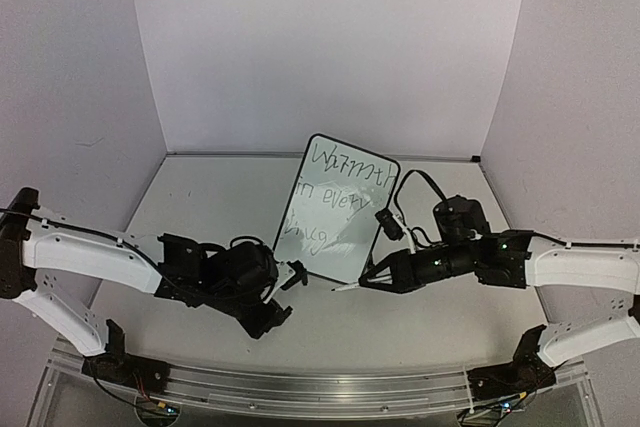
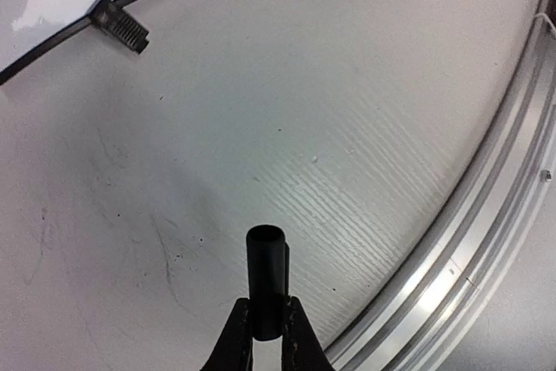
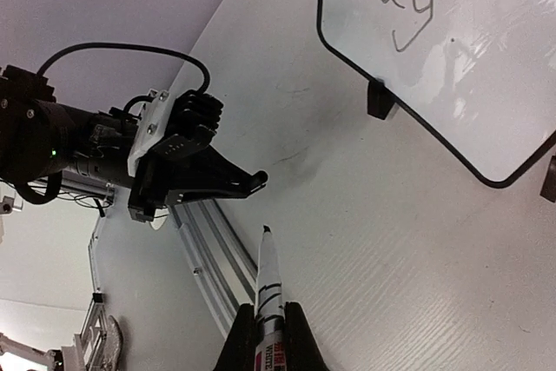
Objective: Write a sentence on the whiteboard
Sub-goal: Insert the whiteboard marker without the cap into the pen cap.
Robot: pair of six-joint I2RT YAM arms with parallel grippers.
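The small white whiteboard [image 1: 345, 232] with a thin black frame and round corners sits in the middle of the white table [image 1: 200, 187], between the two arms. From above, its long side runs from low and a bit left to high and a bit right. It does not lie flat but leans back. The sentence [image 1: 332, 202] is thin dark marker writing in three lines. The first line is at the top end and the last line is at the bottom end, so the words look the right way up from above.

The right gripper [image 1: 380, 275] is pinched tight on a white marker pen [image 1: 352, 286] with black bands. The pen lies low over the table, just off the bottom right corner of the board. Its dark tip points left, at the left gripper [image 1: 285, 285]. The tip does not touch the board.

The left gripper is pinched on a short black hollow tube [image 2: 267, 275]. The open end of the tube points away from the fingers.

Only the left wrist view shows that tube well. It also shows one little black foot [image 2: 122, 25] of the board and the silver metal rail [image 2: 469, 241]. Only the right wrist view shows the last word up close [image 3: 404, 15], the pen in its own fingers [image 3: 269, 314], and the other gripper [image 3: 217, 182] beyond the tip
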